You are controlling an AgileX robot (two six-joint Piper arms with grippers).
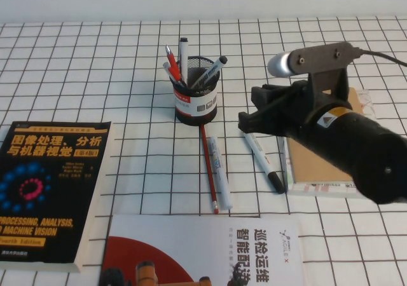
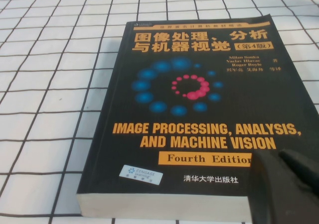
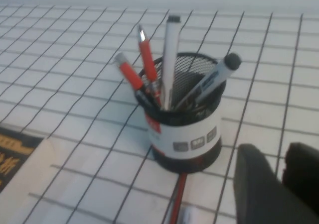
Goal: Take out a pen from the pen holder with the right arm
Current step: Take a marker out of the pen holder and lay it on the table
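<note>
Pen holder (image 3: pixel 187 134) holds four pens (image 3: pixel 169 59) (two red); right gripper (image 3: pixel 274 159) just beside it, jaws parted.

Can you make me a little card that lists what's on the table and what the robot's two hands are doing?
pen holder: upright, several pens inside
lying on table: red pen, white pen, black-capped marker
right gripper: right of the holder, above the marker's end, slightly open, holding nothing
left gripper: near the black book
</note>
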